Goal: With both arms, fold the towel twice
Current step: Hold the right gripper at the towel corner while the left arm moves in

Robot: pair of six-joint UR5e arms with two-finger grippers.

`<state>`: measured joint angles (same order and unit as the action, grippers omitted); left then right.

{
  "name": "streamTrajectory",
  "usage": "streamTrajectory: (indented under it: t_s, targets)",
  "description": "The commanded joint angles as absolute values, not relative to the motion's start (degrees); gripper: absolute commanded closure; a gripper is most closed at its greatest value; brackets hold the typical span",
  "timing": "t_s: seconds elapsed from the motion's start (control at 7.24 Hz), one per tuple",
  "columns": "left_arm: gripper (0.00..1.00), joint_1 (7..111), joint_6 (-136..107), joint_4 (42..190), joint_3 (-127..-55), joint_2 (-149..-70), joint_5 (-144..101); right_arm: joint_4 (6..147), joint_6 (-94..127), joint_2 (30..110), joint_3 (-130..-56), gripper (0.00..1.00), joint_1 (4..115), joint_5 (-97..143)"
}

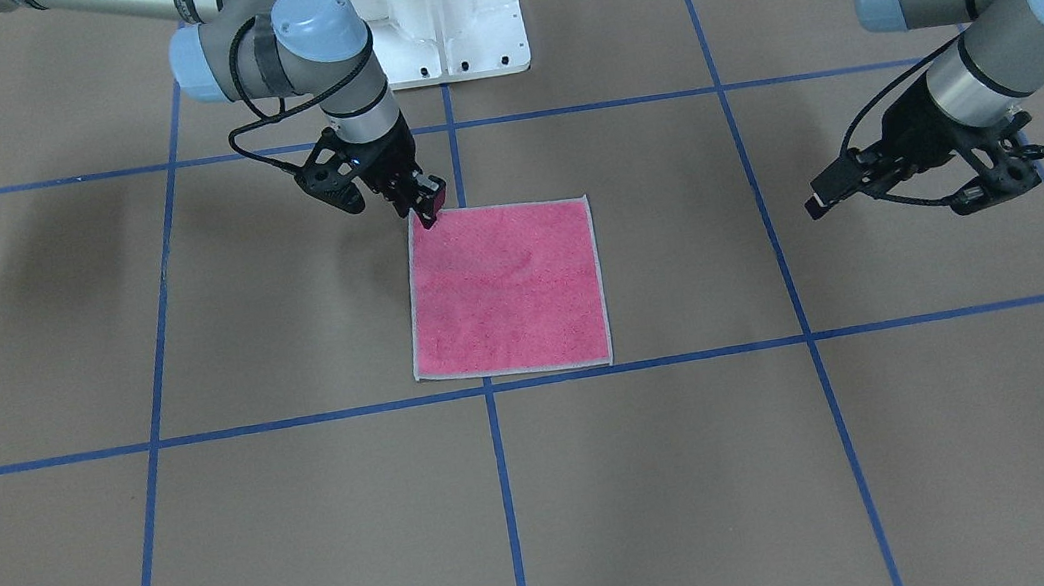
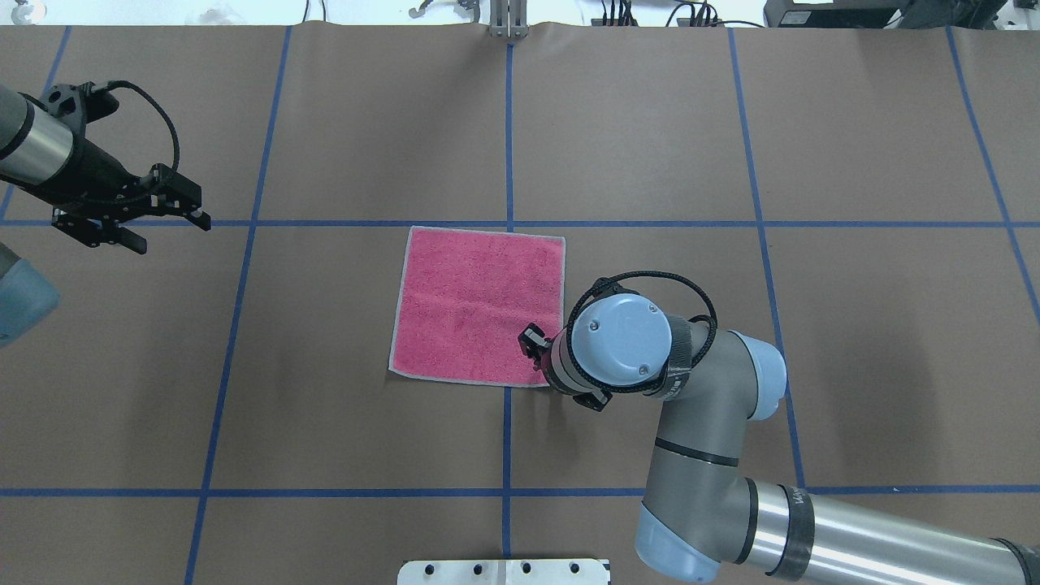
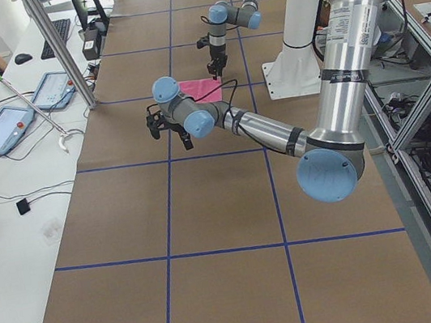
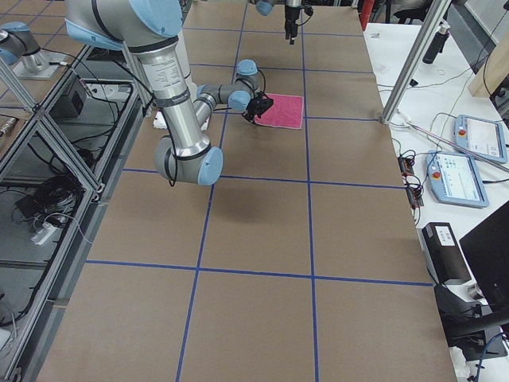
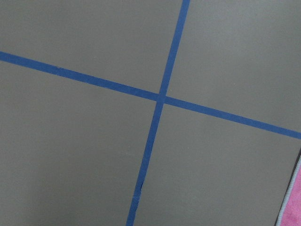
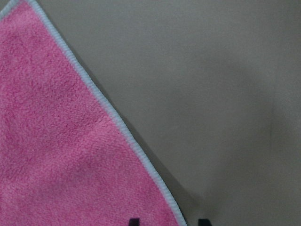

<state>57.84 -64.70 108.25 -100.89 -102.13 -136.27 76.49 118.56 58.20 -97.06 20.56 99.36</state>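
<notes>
Overhead exterior view: the towel (image 2: 479, 305) lies spread flat and pink face up near the middle of the tabletop (image 2: 366, 122). Its far edge runs just beside one of the blue tape lines (image 2: 650, 223). It shows as a full square with its light hem (image 6: 113, 117) visible all round. No layer is doubled over, so by this evidence neither of the two folds has been made, though a faint crease crosses the middle.

The right arm (image 2: 699, 422) reaches in from the robot's side, its right tool (image 2: 536, 345) down at the towel's near right corner. The right wrist camera shows two dark fingertips (image 6: 134, 221) parted to a narrow gap, one over pink cloth and one over bare brown surface, with the hem between them. The cloth lies flat there, so the corner looks straddled but not yet pinched.

The left arm (image 2: 41, 158) is well apart from the cloth, off to the robot's left. Its left tool (image 2: 166, 230) appears parted and carries nothing. The left wrist camera sees mostly bare tabletop, a tape crossing and only a sliver of pink at its edge.

The job appears to be at its very start, with one corner being lined up. The left arm has yet to reach a corner of its own before the first fold, and the second fold would follow that.
</notes>
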Motion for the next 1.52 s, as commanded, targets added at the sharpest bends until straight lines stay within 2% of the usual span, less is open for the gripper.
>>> streamTrajectory:
  t_s: [0.0,0.28,0.55,1.24,1.38]
  targets:
    - [0.00,57.74,-64.95,108.28,-100.81,-102.13,-136.23,76.46,118.56,58.53,-97.29,0.53,20.57,99.23]
    - [0.00,57.74,-64.95,108.28,-100.90,-102.13,-136.23,76.46,118.56,58.62,-97.38,0.56,20.57,99.14]
    - [0.00,57.74,-64.95,108.28,-100.81,-102.13,-136.23,76.46,118.65,58.53,-97.38,0.74,20.57,99.14]
    - [0.00,57.74,-65.39,108.28,-100.90,-102.22,-135.79,76.46,118.65,58.80,-98.00,0.83,20.57,99.14]
    - [0.00,57.74,-65.65,108.28,-100.90,-102.22,-135.79,76.46,118.65,58.89,-98.00,0.91,20.57,99.14]
